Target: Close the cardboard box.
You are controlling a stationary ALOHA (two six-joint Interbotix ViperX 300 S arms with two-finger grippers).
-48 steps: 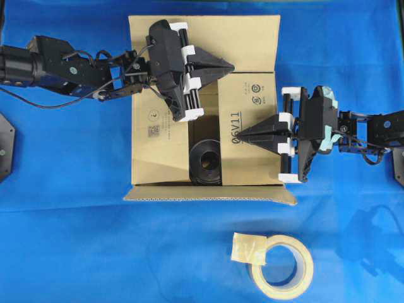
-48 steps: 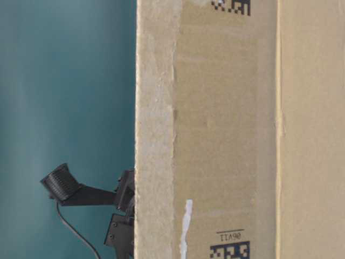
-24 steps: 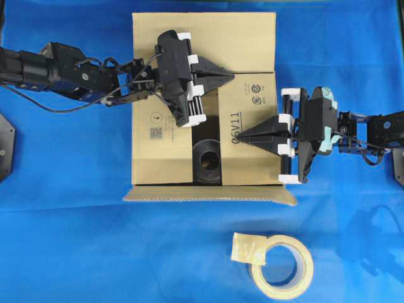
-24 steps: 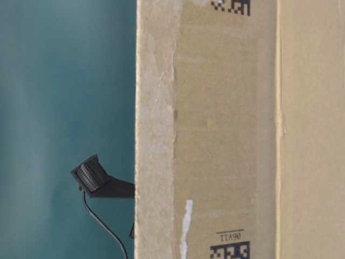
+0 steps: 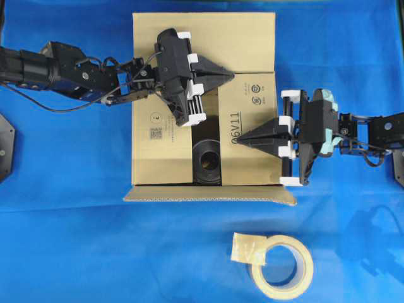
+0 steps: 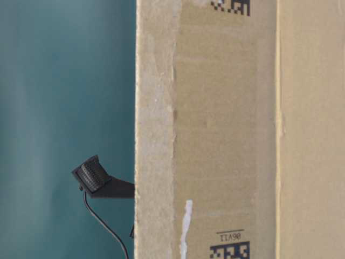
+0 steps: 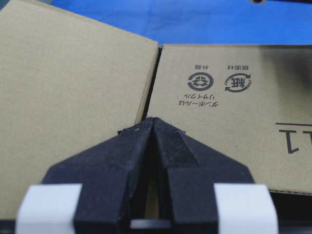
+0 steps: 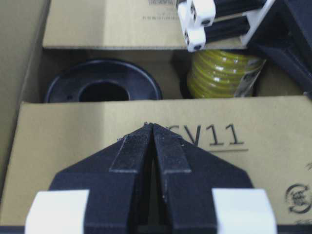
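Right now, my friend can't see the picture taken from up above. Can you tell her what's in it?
Two black robot arms press on a cardboard box on a blue cloth, the left gripper and right gripper both shut. A gap between flaps shows a black round thing inside. A tape roll lies nearby.

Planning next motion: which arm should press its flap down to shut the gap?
Left, probably. Left gripper sits shut with its tips where the back and right flaps meet; the left flap leaves the opening; right gripper, shut, already rests on the right flap.
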